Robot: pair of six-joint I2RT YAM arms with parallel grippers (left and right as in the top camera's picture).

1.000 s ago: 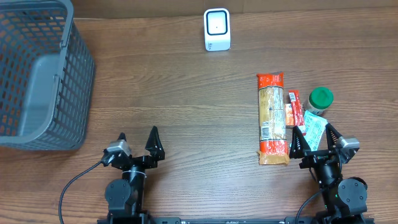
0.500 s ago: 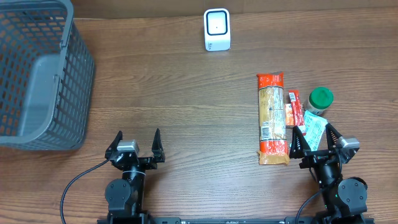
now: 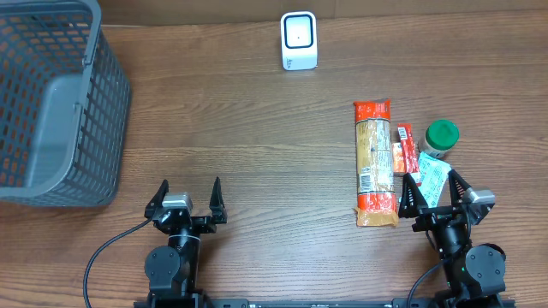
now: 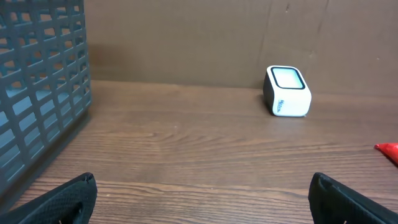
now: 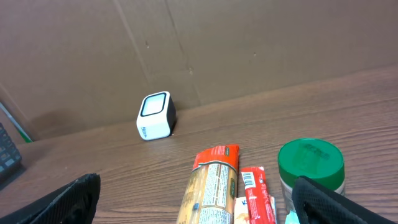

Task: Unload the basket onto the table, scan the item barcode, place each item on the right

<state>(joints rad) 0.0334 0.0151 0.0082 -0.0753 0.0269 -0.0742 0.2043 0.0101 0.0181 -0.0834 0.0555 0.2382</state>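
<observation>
While both my tools hang well above the near edge of the brown wooden desk [image 3: 257, 128], each one stands spread wide and holds nothing. My left tool [image 3: 190, 182] faces bare wood, with the grey plastic mesh basket [image 3: 51, 103] off to its left. My right tool [image 3: 431, 178] is at the near end of the groceries. These are a long pasta packet with red ends [image 3: 374, 162], a small red packet [image 3: 403, 147] touching its right side, a green-lidded jar [image 3: 442, 137] and a teal-and-white pouch [image 3: 435, 168] (partly under my fingers). The small white box-shaped scanner [image 3: 299, 40] stands at the far edge, well apart from them all.
</observation>
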